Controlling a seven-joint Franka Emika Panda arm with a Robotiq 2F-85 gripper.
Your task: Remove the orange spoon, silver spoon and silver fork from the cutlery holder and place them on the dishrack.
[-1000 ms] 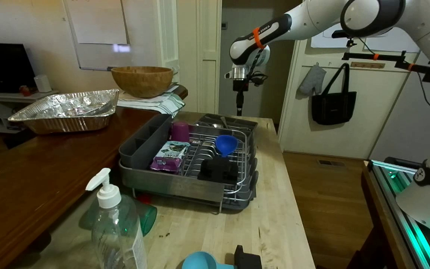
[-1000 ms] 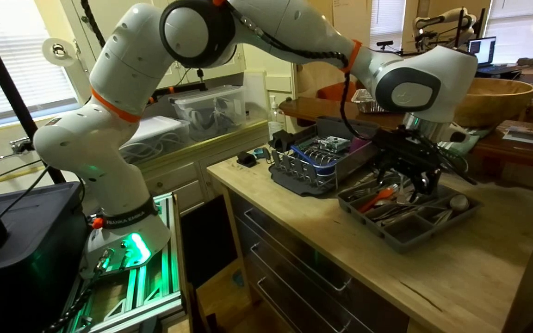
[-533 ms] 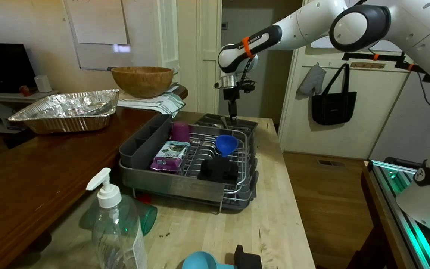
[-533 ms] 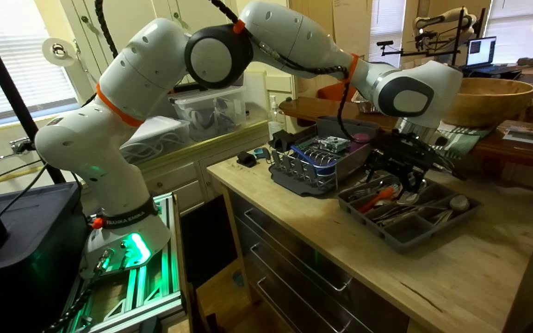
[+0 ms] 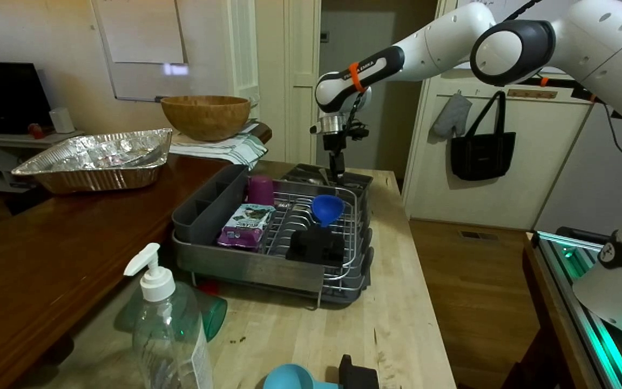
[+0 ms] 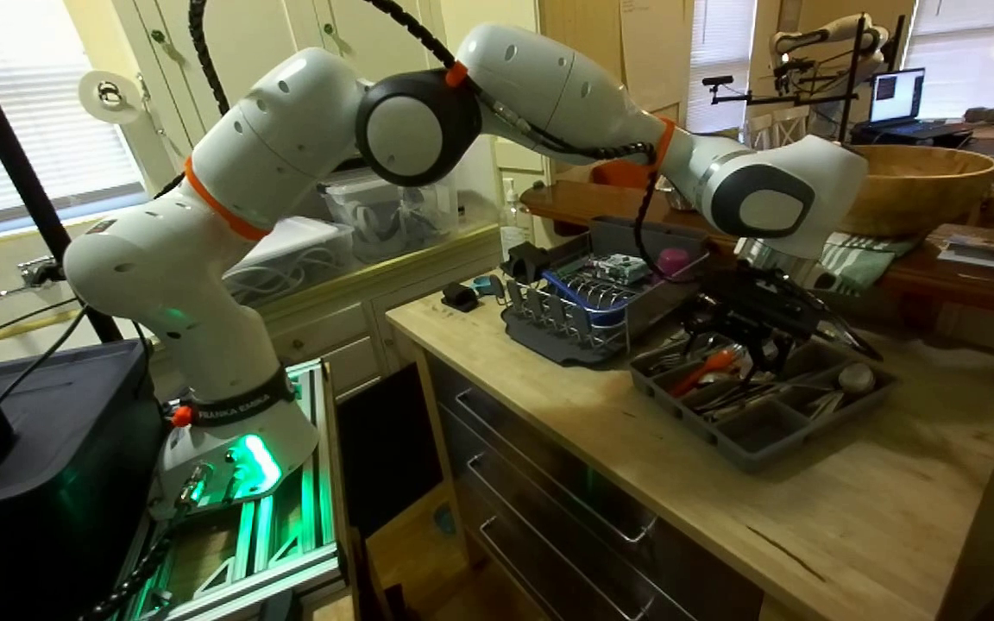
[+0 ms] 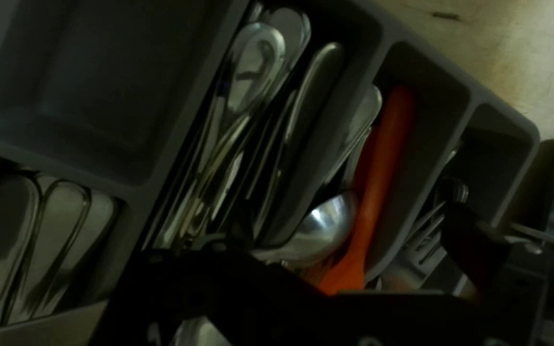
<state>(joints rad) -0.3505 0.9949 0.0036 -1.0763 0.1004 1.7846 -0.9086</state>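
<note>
You're holding the black two-fingered hand (image 7: 349, 218) spread wide, the long orange plastic spoon (image 7: 382, 178) lying crosswise below its gap.

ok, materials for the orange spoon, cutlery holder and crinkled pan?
Orange spoon: plastic or silicone, can't tell which; even colour, soft sheen, no metallic glints.
Cutlery holder: probably moulded plastic, matte grey; rounded corners, dividers running smoothly into the walls.
Crinkled pan: looks like thin aluminium foil, shiny; creased surface, ridged sides, bright reflections.
</note>
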